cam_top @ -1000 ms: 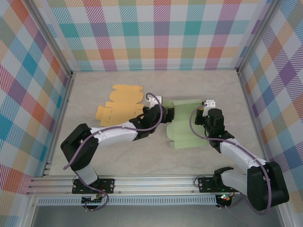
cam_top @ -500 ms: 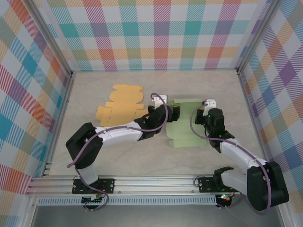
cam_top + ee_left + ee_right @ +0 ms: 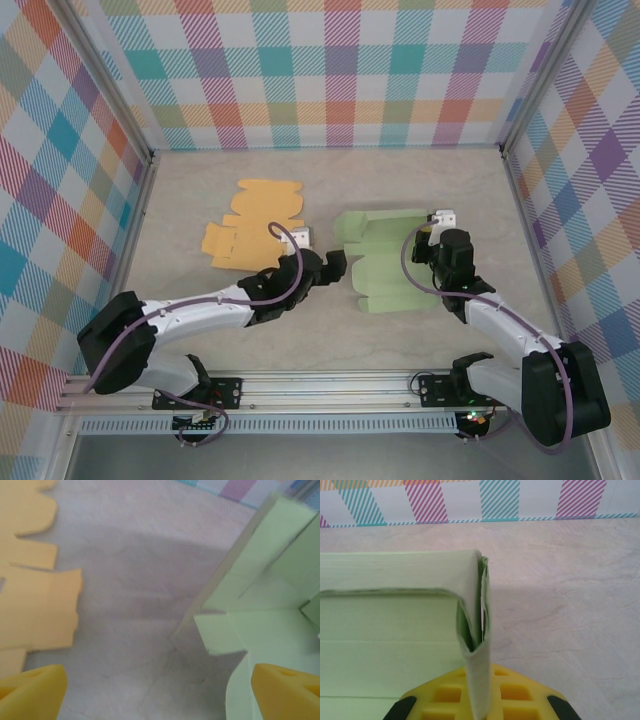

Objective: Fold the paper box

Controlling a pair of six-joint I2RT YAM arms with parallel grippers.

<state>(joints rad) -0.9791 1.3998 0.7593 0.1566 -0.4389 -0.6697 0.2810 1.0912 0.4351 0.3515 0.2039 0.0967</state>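
Two card blanks: green paper box [image 3: 385, 265] part-folded; orange blank [image 3: 250, 222] flat, scalloped.
Left gripper [image 3: 332, 268]: jaws spread.
Right gripper [image 3: 480, 700]: pinching the box's creased flap.

No legible text, label, brand, number or sign on any surface.

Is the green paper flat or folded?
Partly folded. The green paper curls up doubled at the right gripper, pinched there; other sides stand folded up too.
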